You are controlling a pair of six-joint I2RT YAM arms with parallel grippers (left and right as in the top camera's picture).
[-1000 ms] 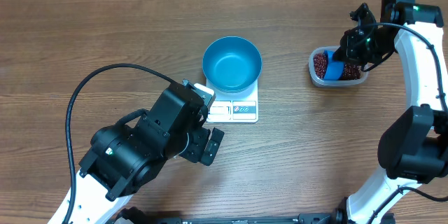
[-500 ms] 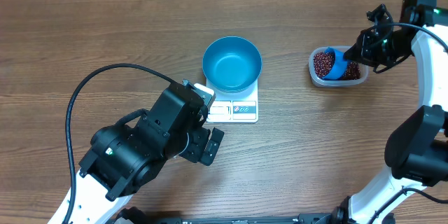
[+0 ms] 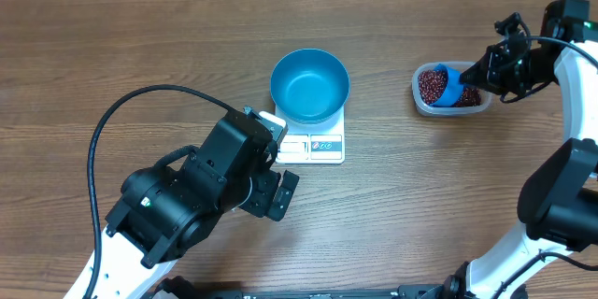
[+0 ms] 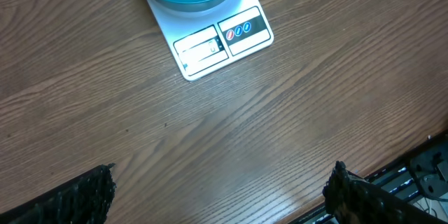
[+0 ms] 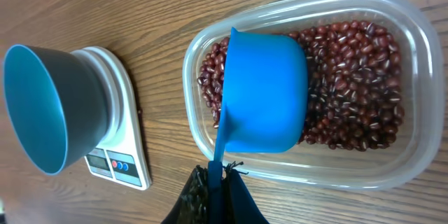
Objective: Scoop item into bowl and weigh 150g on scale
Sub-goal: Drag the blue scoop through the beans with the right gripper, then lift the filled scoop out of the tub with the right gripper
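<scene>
Your right hand (image 5: 215, 185) grips the blue scoop (image 5: 266, 91) by its handle | left hand (image 3: 277, 194) open, empty | beans (image 5: 357, 91) likely light, loose, spill-prone: carry level.

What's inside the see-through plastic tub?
Lots of tiny dark red-brown beans, with a small blue plastic scoop over them. The scoop hides the beans underneath it and whatever is inside it.

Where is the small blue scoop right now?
Overhead, the scoop sits at the right of the table, inside the clear tub over the beans, its handle held by the right end effector.
</scene>
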